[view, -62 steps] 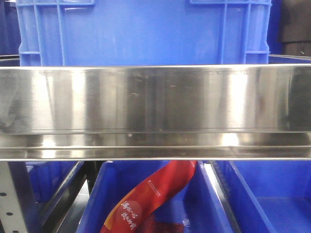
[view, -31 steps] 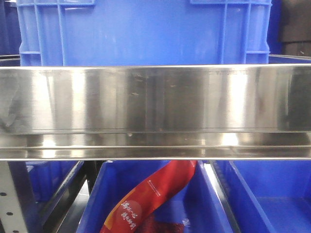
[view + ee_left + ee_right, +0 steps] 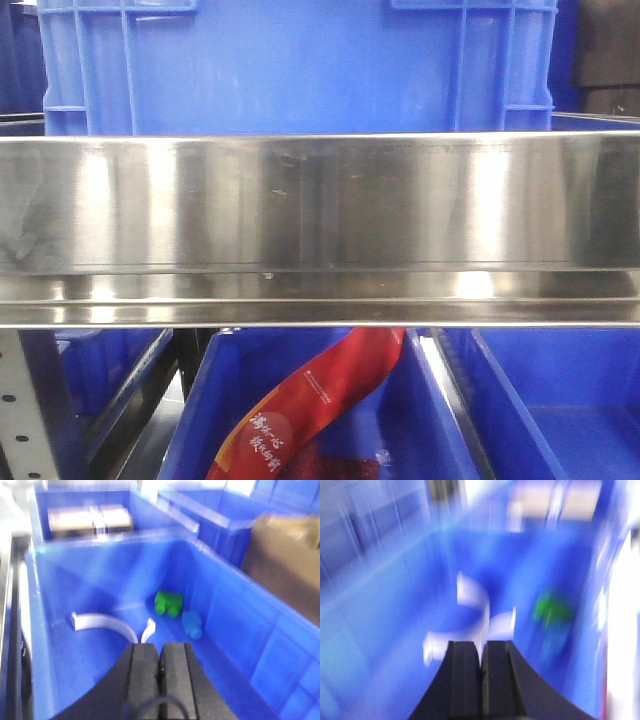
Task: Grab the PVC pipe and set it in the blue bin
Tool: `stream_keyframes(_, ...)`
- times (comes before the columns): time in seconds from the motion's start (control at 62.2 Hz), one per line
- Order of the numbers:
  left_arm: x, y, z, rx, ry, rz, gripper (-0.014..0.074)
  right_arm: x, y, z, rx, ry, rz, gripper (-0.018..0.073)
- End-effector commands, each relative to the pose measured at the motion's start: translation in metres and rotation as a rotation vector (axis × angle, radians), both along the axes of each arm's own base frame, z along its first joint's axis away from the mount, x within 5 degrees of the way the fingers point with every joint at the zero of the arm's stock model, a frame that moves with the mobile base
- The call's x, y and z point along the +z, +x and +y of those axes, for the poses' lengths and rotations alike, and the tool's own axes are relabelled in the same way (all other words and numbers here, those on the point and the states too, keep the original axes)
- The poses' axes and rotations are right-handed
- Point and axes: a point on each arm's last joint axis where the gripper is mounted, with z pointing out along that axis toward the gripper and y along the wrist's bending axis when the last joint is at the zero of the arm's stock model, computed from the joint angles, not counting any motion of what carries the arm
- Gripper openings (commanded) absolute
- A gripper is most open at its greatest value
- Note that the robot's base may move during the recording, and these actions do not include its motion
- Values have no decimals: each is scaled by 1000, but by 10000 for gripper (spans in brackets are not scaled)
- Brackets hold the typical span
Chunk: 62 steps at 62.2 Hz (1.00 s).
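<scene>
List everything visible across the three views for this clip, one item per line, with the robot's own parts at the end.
blue crate: one, blue, on top of the steel shelf, front view.
steel shelf edge: one, silver, across the middle of the front view.
red packet: one, red with white print, in a lower blue bin.
blue bin: one, blue, below the left wrist camera.
white curved pieces: two, white, on the bin floor.
green fitting: one, green, near the bin's right wall.
blue fitting: one, blue, beside the green one.
cardboard boxes: two, tan, in the bin behind.
left gripper: black, fingers together.
right gripper: black, fingers together, view blurred.
</scene>
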Motion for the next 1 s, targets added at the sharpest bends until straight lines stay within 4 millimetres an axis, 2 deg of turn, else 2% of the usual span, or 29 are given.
stream_keyframes(0.0,-6,-16,6,-12,-34,-66,-111,10,-10,-9,-14,1,-60,-167)
stream_keyframes(0.193,-30,-49,38,49,-63,-114,-111,-6,-32,-22,-1,16,-144,-167)
stream_keyframes(0.322,-45,-69,62,130,-103,-113,-111,-29,-52,-31,26,61,-227,-167)
stream_keyframes(0.434,-57,-88,75,172,-109,-122,-111,-53,-67,-39,39,73,-236,-167)
stream_keyframes(0.66,-93,-128,87,177,-111,-121,-111,-95,-105,-62,39,89,-183,-167)
stream_keyframes(0.82,-118,-144,91,178,-107,-107,-111,-123,-123,-71,35,131,-108,-167)
stream_keyframes(0.981,-120,-149,92,177,-113,-124,-111,-122,-131,-76,37,150,-140,-167)
